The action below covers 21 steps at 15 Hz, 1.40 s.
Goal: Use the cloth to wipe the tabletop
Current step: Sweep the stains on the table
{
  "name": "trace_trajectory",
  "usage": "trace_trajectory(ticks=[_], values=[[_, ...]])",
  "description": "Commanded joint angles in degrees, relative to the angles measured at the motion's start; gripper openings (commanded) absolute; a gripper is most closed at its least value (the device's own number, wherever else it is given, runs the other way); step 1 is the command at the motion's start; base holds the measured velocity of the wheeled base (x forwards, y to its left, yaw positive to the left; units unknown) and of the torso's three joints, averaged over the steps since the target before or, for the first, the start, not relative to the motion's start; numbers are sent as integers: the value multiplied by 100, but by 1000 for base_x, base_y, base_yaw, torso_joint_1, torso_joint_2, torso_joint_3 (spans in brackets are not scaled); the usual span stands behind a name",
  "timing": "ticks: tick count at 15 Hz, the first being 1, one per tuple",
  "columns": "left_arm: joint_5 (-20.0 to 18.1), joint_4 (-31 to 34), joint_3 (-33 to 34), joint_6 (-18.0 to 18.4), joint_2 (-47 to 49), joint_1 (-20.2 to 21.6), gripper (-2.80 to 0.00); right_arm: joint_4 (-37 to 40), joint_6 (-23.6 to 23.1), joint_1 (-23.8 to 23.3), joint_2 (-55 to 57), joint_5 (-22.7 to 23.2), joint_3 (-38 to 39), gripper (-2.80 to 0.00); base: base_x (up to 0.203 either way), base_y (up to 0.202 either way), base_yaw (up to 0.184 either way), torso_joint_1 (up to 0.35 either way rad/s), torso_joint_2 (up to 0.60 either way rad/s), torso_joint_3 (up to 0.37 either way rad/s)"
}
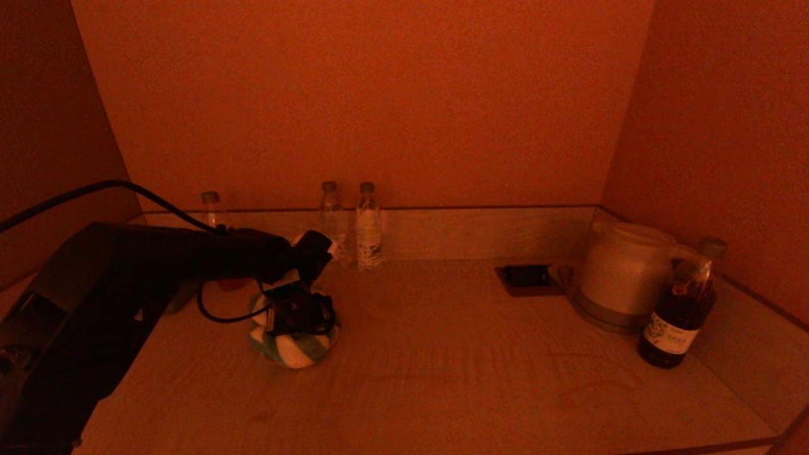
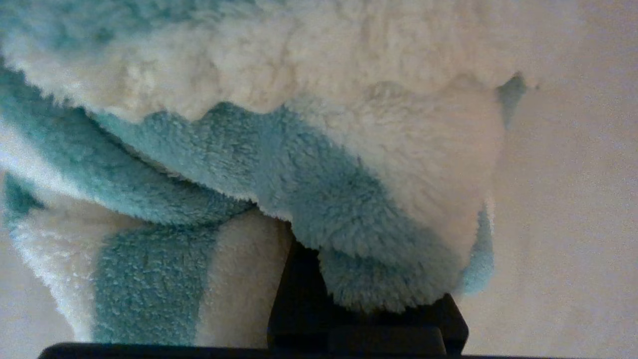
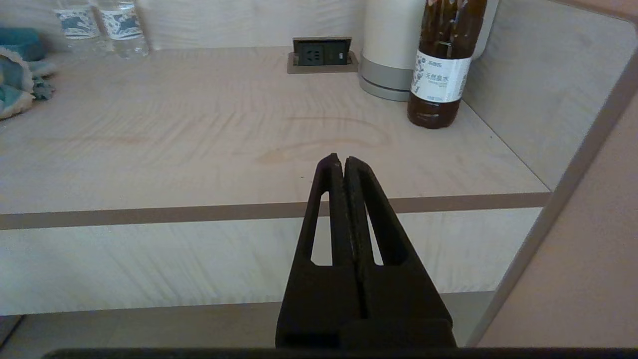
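A fluffy teal-and-white striped cloth lies bunched on the wooden tabletop at the left. My left gripper points down into it and is shut on the cloth, pressing it to the table. In the left wrist view the cloth fills the frame and hides the fingertips. My right gripper is shut and empty, held in front of the table's front edge, out of the head view. The cloth's edge also shows in the right wrist view.
Three clear bottles stand along the back wall. A kettle and a dark sauce bottle stand at the right, with a recessed power socket beside them. Walls close in the back and both sides.
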Motion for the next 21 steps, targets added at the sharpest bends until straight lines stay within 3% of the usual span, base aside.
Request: trace_trajectory(ticks=[1,3,6,15,21], values=[[-31,48,-10,-26,133,-59,-280,4,-1,0,7,1,0,-280,0,0,0,0,0,0],[-43,42,-7,-56,81,-169,-280,4,-1,0,7,1,0,-280,0,0,0,0,0,0],[-65,15,-1,-167,-213,-983,-280,4,-1,0,7,1,0,-280,0,0,0,0,0,0],[-75,7,217,-272,-817,-2079,-280,4,-1,0,7,1,0,-280,0,0,0,0,0,0],[-25,218,599,-281,-911,-2159,-280,4,-1,0,7,1,0,-280,0,0,0,0,0,0]])
